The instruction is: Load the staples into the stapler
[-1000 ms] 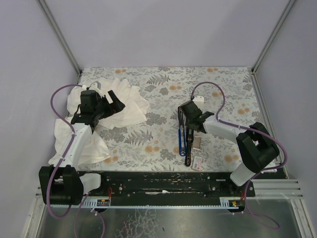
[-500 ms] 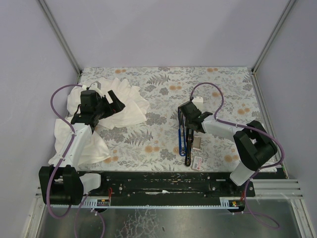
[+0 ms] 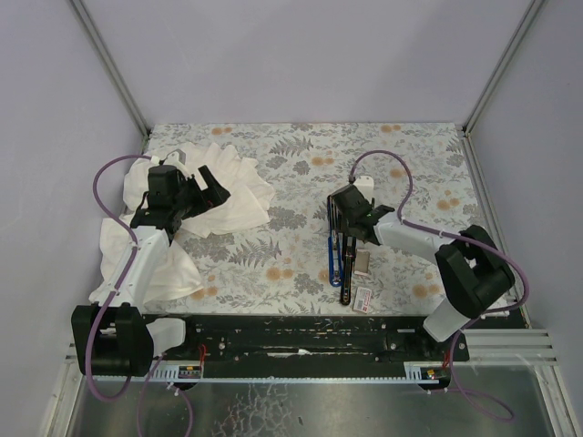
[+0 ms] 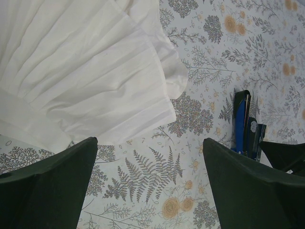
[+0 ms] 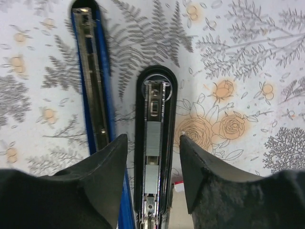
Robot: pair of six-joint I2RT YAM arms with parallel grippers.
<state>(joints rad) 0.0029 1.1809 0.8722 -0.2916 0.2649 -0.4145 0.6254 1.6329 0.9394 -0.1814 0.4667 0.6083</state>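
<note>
Two halves of the stapler [image 3: 346,282] lie splayed flat on the floral table [image 3: 301,164], almost side by side, running 12 to 6 in my overhead view. The right gripper [image 5: 150,143] hangs over their 12 o'clock stretch, fingers spread and straddling the black half [image 5: 153,107] without pinching it. At 9 o'clock of that, the blue half [image 5: 93,81] shows a long metal channel, and whether it is loaded I cannot tell. The black half has a metal plate near its rounded tip and grey blocks down its middle. A small, flat tan-grey box or tray [image 3: 362,261] lies just at 3 o'clock of the black half. The small white box [image 3: 363,299] with a red label sits beside its 6 o'clock end, contents hidden. My left gripper [image 4: 148,143] hangs wide apart, holding nothing, by the white cloth [image 4: 86,71] — well apart, at 9 o'clock of the stapler.
</note>
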